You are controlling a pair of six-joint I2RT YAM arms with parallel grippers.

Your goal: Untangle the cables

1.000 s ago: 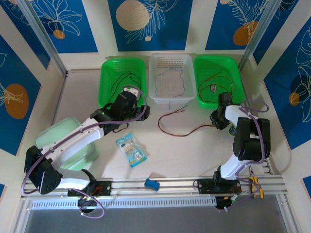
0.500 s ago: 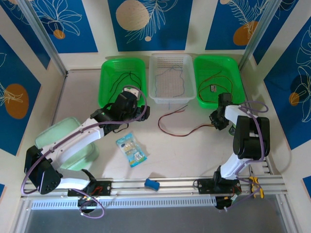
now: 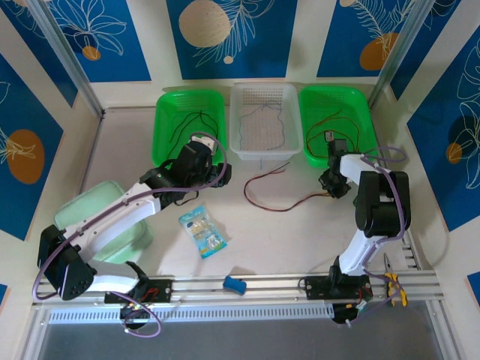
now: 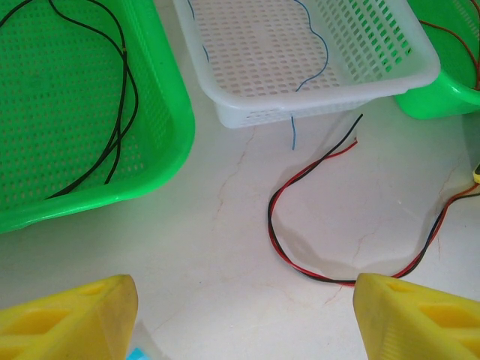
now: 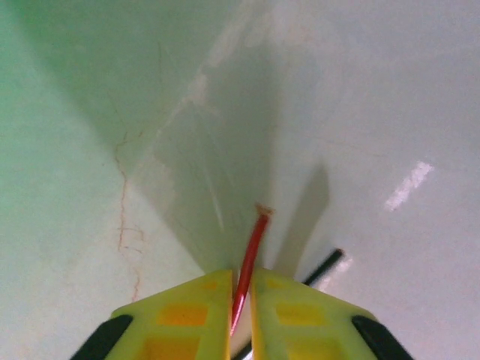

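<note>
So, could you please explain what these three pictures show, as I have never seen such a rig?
The overhead picture shows two robot arms bolted at the table's near edge: left arm, right arm. The other two pictures come from cameras on their wrists. On the table stand a left green basket, a white basket and a right green basket, all holding thin cables; a snack packet lies nearer. The right jaws are closed on a red cable, with a black cable beside it; the left jaws are open, holding nothing.
</note>
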